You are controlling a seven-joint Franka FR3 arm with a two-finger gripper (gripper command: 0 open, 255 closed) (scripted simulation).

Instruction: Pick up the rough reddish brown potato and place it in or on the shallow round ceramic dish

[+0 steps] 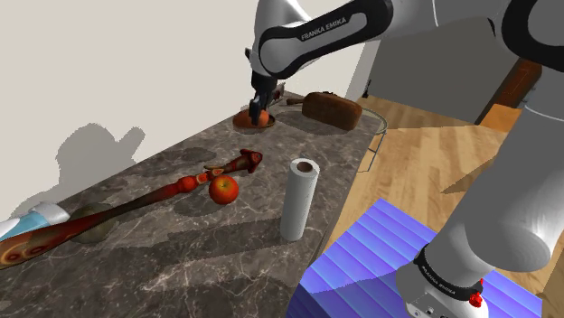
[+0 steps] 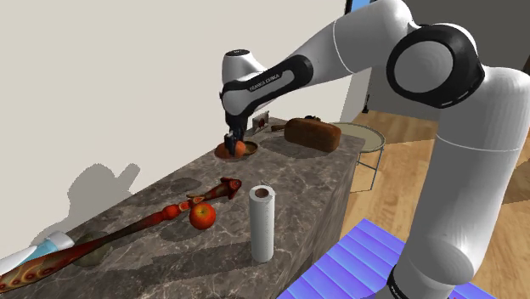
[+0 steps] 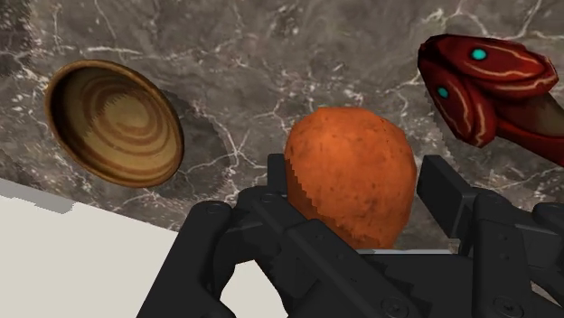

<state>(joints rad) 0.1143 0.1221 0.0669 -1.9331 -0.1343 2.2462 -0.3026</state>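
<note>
Gripper [image 3: 357, 185] clamped on the potato [image 3: 351, 172]: both black fingers press its flanks, and the rough orange-brown body stands up between them. Potato is off the dark veined marble counter [image 1: 226, 244], carried in the fingers at the far end of the counter, near the wall. Dish [image 3: 115, 122] is shallow, round and brown with pale concentric rings. In the wrist view it lies off to one side of the gripper, bare marble between it and the potato, so the potato is not in it. In the shoulder view the potato overlaps the dish's rim on the side away from a brown loaf-shaped object [image 1: 333, 108]; whether the two touch, cannot tell. A long red patterned piece [image 1: 136, 203] runs along the counter, and its head with cyan dots shows close beside the gripper in the wrist view. A red apple [image 1: 223, 189] lies just beside that piece, mid-counter. A white paper roll [image 1: 298, 199] stands upright near the counter's front edge, well apart from the dish. The blue ribbed stand [image 1: 361, 262] sits at the shoulder view's lower right.
</note>
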